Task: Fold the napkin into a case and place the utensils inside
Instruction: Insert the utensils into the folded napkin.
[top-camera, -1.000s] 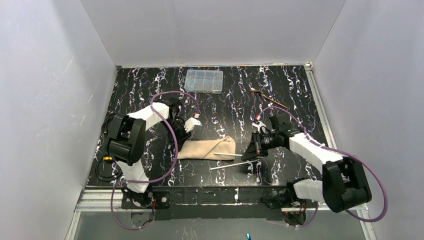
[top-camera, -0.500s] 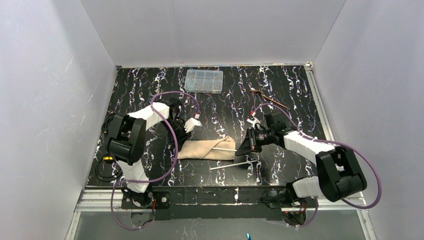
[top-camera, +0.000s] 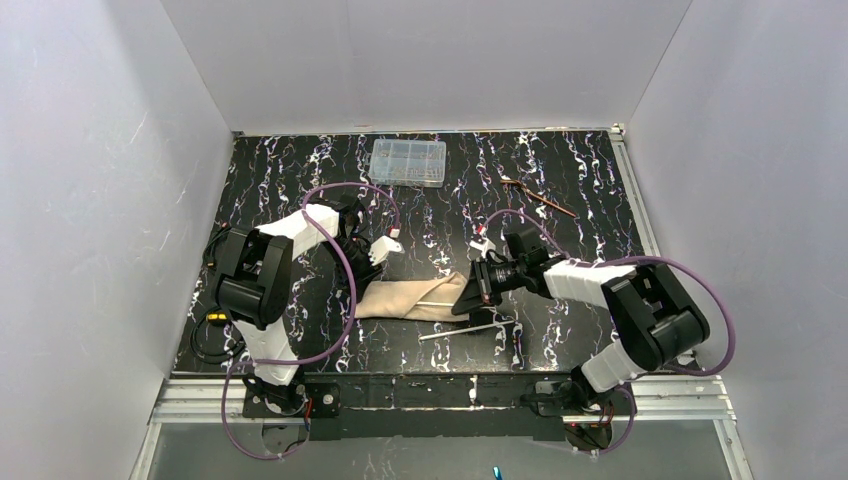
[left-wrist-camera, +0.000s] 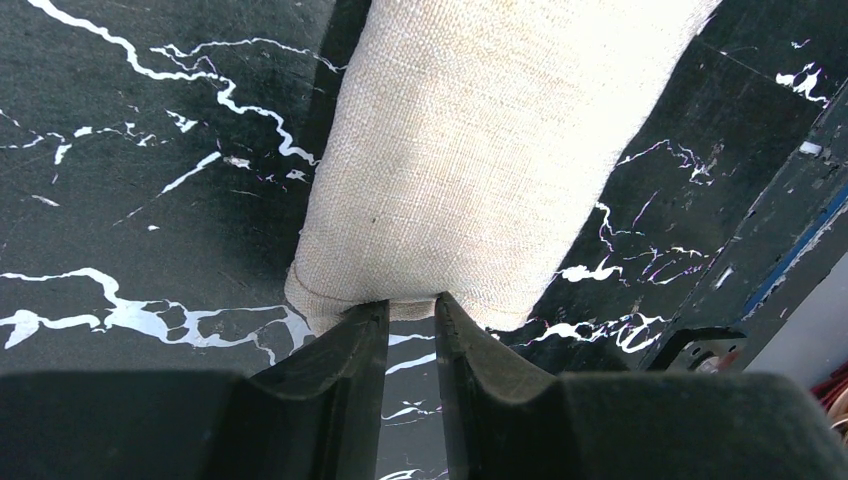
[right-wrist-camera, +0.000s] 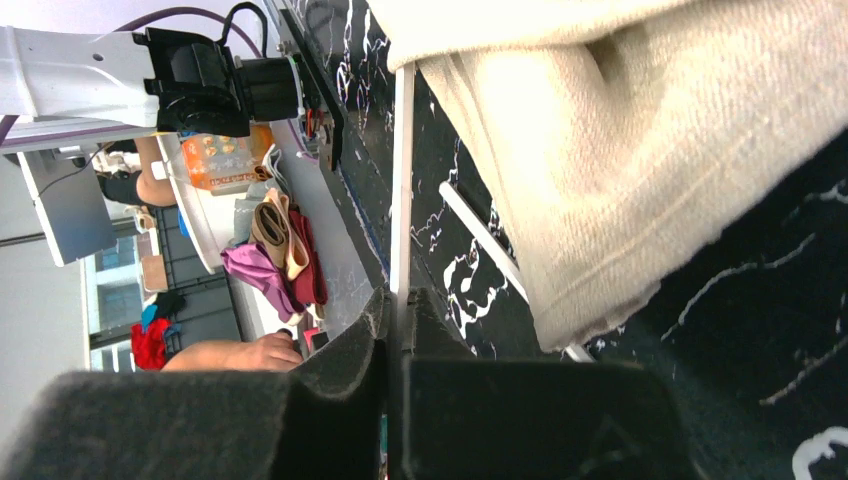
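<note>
Glare is whitening a loose utensil (top-camera: 465, 330), a thin straight rod lying flat nearest the bench's (top-camera: 300, 170) near edge, a little right of its middle. Just beyond it the napkin case (top-camera: 400, 300), beige-tan cloth folded into a narrow layered strip, is lying across the middle of the bench with its length running left to right. The left gripper (left-wrist-camera: 412, 305) is resting its fingertips at the hem of the napkin case's left end, with its jaws standing a narrow slit apart. Whether they are pinching the hem or only touching it, I cannot tell. The right gripper (right-wrist-camera: 397, 300) is reaching in from the right and clenching a second utensil (right-wrist-camera: 402, 180), a slim pale handle. The other end of this handle is meeting the open right end of the napkin case. Farther off, toward the far right corner, two copper utensils (top-camera: 540, 197) are lying together, well apart from the cloth. A clear plastic compartment box (top-camera: 408, 162) is sitting nearest the far edge, about at its middle.
</note>
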